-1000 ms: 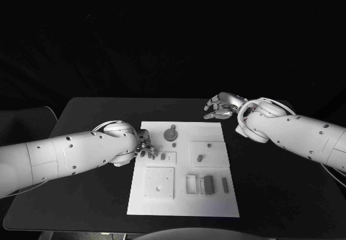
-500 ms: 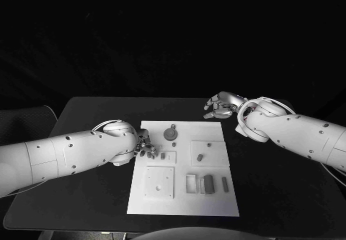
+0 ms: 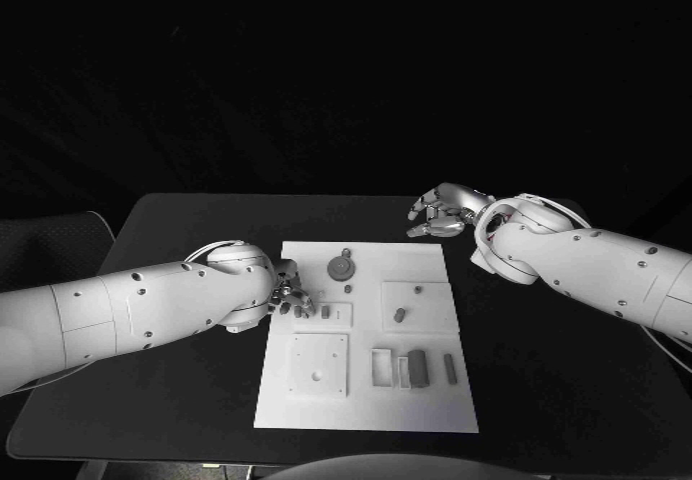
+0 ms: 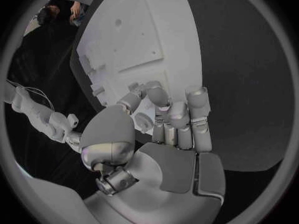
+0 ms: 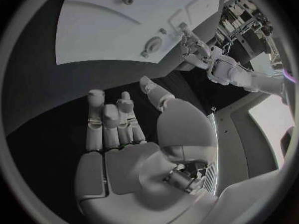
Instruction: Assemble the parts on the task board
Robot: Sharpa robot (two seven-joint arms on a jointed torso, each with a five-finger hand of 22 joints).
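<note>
Left robot hand (image 3: 290, 297) at task board (image 3: 368, 400) 9 o'clock edge — fingers curled, grasp unclear. Right robot hand (image 3: 444, 212) off board at 1 o'clock — fingers apart, empty.

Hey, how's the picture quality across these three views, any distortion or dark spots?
Head view: undistorted, the task board bright against a black table and dark backdrop. Left wrist view: fisheye bends the board's edges, left hand evenly lit. Right wrist view: same bending, right hand clear, bright glare at the rim.

The left hand (image 3: 287, 296) covers the left edge of the task board (image 3: 368, 400), so whether its fingertips (image 4: 149, 88) pinch a part there cannot be told, and the small grey parts (image 3: 418, 368) are too small to identify.
</note>
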